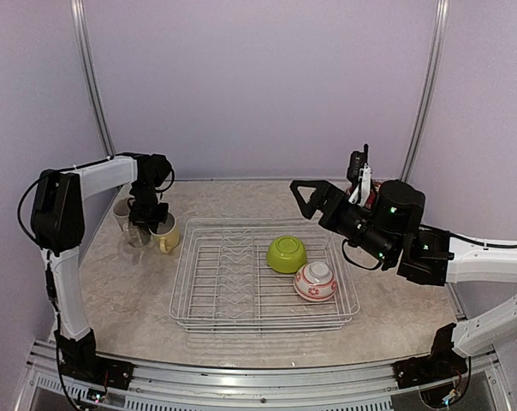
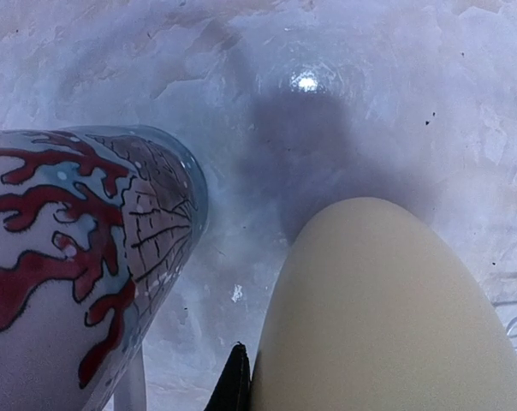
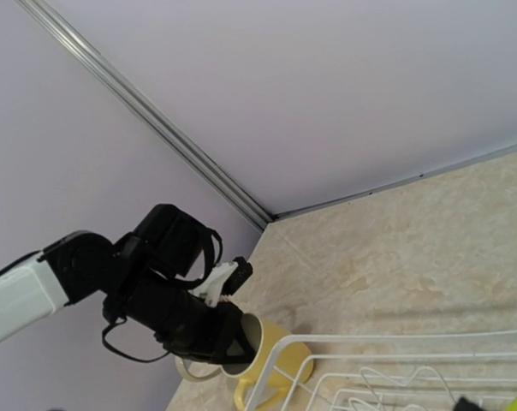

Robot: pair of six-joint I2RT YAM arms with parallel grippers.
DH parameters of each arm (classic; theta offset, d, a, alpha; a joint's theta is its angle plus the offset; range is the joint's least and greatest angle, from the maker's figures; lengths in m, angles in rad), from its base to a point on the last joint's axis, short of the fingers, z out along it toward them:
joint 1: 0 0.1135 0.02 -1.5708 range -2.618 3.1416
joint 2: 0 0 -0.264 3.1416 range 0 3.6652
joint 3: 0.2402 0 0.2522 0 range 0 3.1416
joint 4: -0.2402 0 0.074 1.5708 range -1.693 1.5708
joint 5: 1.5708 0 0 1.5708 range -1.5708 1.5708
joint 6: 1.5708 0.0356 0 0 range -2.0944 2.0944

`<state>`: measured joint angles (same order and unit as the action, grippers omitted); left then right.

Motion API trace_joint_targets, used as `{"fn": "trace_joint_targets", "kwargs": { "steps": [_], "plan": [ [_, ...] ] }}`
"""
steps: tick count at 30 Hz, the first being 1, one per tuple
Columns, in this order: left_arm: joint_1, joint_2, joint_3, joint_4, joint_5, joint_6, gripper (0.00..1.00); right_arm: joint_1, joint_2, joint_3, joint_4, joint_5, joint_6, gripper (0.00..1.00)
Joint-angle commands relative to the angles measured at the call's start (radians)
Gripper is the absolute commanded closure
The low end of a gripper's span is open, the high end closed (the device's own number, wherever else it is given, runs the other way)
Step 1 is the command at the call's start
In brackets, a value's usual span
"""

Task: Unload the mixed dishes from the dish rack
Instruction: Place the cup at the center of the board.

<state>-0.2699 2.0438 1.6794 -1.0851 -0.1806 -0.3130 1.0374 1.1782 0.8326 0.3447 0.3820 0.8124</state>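
**A:** Where is the left hand (image 1: 148, 220)?

**B:** At the far left of the tabletop (image 1: 130, 291), lowered onto the pale yellow mug (image 1: 166, 234). The mug stands just outside the far left corner of the dish rack (image 1: 263, 324). From the right wrist camera, the hand meets the mug at its rim.

**A:** Is it clamped on the mug?

**B:** I cannot tell. The left wrist camera shows one black fingertip (image 2: 235, 385) right against the mug's side, and the rest is hidden.

**A:** Anything next to the mug?

**B:** A printed mug (image 2: 62, 257) with red coral branches on pale blue. It stands close beside the yellow one, with a strip of bare tabletop between them.

**A:** And the rack?

**B:** It sits mid-tabletop. In its right half are a lime-green bowl (image 1: 287, 254) and, nearer the arms, a white-and-red bowl (image 1: 315, 282), the two just beside each other. The tines run down the middle, to their left.

**A:** The right hand (image 1: 308, 199)?

**B:** It is raised over the rack's far right corner and points left towards the other arm. It is seen side-on, and its fingers are apart.
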Motion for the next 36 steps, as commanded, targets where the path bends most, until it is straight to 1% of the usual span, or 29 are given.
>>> {"fn": "trace_joint_targets", "kwargs": {
  "steps": [1,3,10,16,19,22,29,33,36],
  "plan": [
    [-0.004,0.012,0.051,-0.013,0.003,-0.005,0.98,-0.007,0.002,0.001,-0.035,-0.008,-0.009,0.04],
    [-0.004,0.013,0.052,-0.016,0.003,-0.005,0.94,-0.007,0.003,0.004,-0.039,-0.009,-0.01,0.04],
    [-0.005,-0.018,0.048,-0.025,-0.02,-0.005,0.78,-0.007,0.004,0.011,-0.065,-0.006,-0.009,0.04],
    [-0.013,-0.051,0.038,-0.021,-0.025,-0.005,0.71,-0.006,0.017,0.025,-0.096,-0.005,-0.015,0.04],
    [-0.025,-0.086,0.023,-0.015,-0.029,0.001,0.67,-0.007,0.035,0.058,-0.158,-0.004,-0.032,0.04],
    [-0.035,-0.119,0.006,-0.012,-0.033,0.003,0.63,-0.006,0.057,0.115,-0.286,0.0,-0.07,0.01],
    [-0.037,-0.211,-0.021,0.0,-0.03,0.005,0.55,-0.006,0.146,0.259,-0.708,0.072,-0.146,0.0],
    [-0.041,-0.298,-0.052,0.04,0.0,0.002,0.52,-0.006,0.258,0.362,-0.934,0.064,-0.193,0.0],
    [-0.043,-0.372,-0.08,0.095,0.073,0.003,0.5,-0.002,0.36,0.436,-1.103,0.045,-0.214,0.0]
  ]
}}
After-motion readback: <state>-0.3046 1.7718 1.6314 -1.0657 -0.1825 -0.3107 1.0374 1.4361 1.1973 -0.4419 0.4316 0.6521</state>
